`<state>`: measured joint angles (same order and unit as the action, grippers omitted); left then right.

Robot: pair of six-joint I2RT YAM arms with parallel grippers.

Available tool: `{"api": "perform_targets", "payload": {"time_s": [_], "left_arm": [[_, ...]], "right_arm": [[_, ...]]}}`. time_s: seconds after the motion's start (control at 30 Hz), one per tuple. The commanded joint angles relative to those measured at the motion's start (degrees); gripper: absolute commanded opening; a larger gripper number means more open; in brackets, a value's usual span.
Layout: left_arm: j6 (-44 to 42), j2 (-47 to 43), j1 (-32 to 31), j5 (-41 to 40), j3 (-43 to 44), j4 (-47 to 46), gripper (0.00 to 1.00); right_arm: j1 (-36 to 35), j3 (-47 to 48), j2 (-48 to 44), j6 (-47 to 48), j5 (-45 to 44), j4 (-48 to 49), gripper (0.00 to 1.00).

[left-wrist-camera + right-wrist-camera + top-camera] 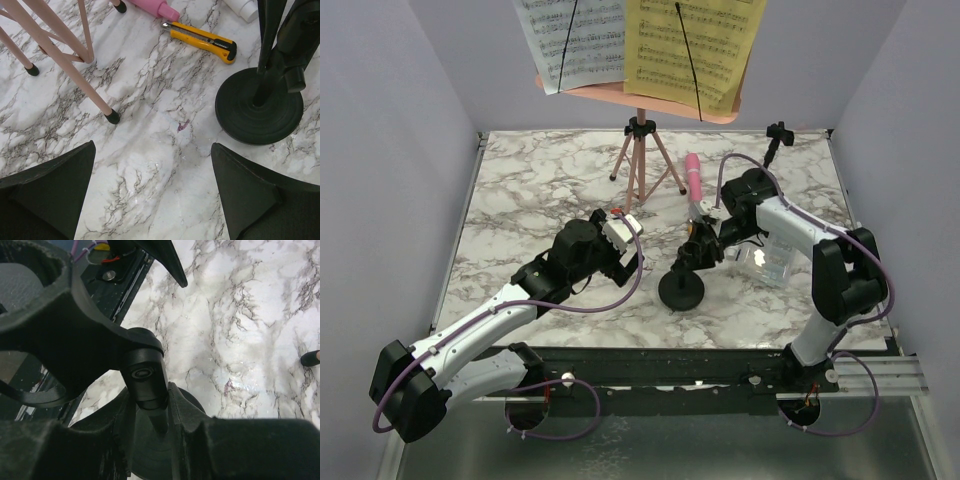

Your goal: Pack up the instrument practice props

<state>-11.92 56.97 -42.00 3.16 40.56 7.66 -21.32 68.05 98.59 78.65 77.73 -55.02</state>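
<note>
**Right tool on near mic mount; left tool wide open over bare worktop**

The right arm is reaching from its base at the near right corner, elbow raised near the right edge and forearm folding back toward the centre. In the right wrist view the right tool (155, 432) is closing narrowly around the near mic mount (681, 288), with a finger pressing against each side of the black stem just below its pivot knuckle. The mount's round base is resting on the worktop (520, 200), inward from the middle of the near edge.

The left arm is stretching low from the near left corner toward the centre. The left tool (152, 150) is standing fully open, pointing down at bare marble and gripping nothing. It is hanging between a foot of the pink tripod (642, 165) and the near mount's base.

The tripod is standing at the centre, toward the far edge, and carrying the pink music rack (650, 100) with a white page (570, 40) and a yellow page (695, 45). The pink microphone (693, 175) is lying just right of the tripod. The second mic mount (777, 135) is standing at the far right corner.

A yellow-and-black cutter (202, 42) is lying between the pink microphone and the near mount. A clear plastic box (770, 260) is sitting beneath the right forearm. Open marble is extending along the whole left edge.
</note>
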Motion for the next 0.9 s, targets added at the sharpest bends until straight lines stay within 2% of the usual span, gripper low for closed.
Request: {"api": "perform_targets", "payload": {"time_s": [0.0, 0.2, 0.4, 0.7, 0.87], "left_arm": [[-0.5, 0.1, 0.2, -0.5, -0.6, 0.7, 0.99], [-0.8, 0.2, 0.2, -1.2, -0.6, 0.7, 0.99], [-0.5, 0.5, 0.2, -0.4, -0.5, 0.8, 0.99], [-0.1, 0.4, 0.2, 0.1, -0.3, 1.0, 0.99], [-0.1, 0.0, 0.2, -0.2, -0.5, 1.0, 0.99]], "right_arm": [[-0.4, -0.5, -5.4, -5.1, -2.4, 0.9, 0.07], [2.5, -2.9, -12.1, -11.2, -4.0, 4.5, 0.02], [12.4, -8.4, -21.2, -17.3, 1.5, 11.3, 0.00], [29.5, -14.1, -29.7, -40.6, 2.1, 31.7, 0.00], [35.6, -15.1, -30.6, -50.7, -1.3, 41.4, 0.00]]}}
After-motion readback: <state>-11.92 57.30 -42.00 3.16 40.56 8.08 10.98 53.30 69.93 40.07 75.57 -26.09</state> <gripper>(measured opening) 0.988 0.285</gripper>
